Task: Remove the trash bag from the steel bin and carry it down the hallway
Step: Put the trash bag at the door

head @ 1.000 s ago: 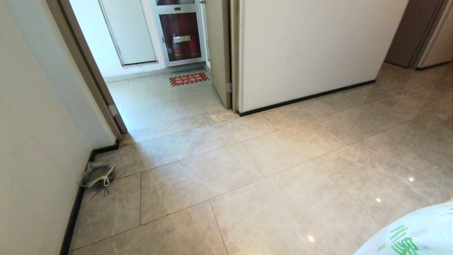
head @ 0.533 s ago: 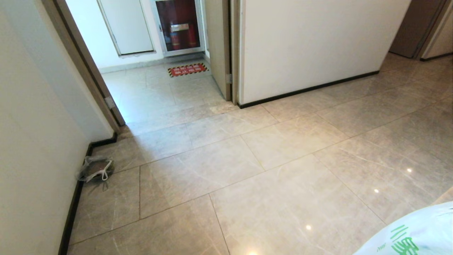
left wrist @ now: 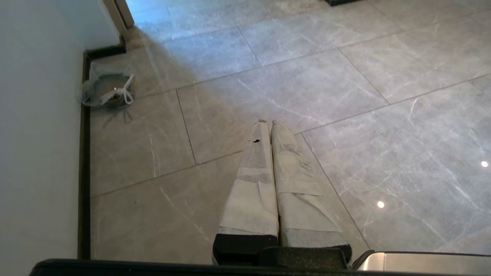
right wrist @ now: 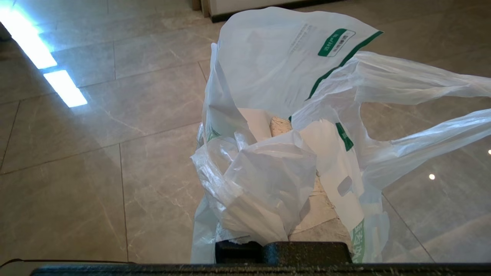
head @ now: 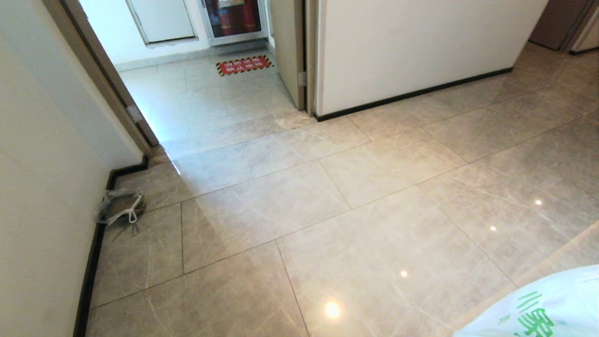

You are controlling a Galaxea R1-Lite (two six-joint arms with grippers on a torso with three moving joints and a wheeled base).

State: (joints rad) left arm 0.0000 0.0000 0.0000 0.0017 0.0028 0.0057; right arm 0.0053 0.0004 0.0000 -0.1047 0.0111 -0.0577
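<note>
The trash bag (head: 538, 309), thin white plastic with green characters, pokes into the head view's lower right corner, above the hallway's glossy beige tiles (head: 327, 201). In the right wrist view the trash bag (right wrist: 276, 76) is bunched around my right gripper (right wrist: 284, 127), which is shut on its crumpled plastic. One taped fingertip (right wrist: 280, 124) shows through the folds, and the loop handles trail off to the side. My left gripper (left wrist: 269, 122) hangs over bare tiles, taped fingers pressed together and holding nothing. The steel bin is out of view.
A small greyish see-through bag (head: 119, 208) with a white tie lies against the left wall's dark baseboard (head: 89, 276). Ahead, an open doorway leads to a red mat (head: 244, 64) and a red fire cabinet (head: 231, 14). A white wall (head: 421, 42) stands to the right of the doorway.
The whole head picture has slid upward, so the camera has tilted down. The doorway, mat and small bag sit higher in the picture. The trash bag keeps its corner.
</note>
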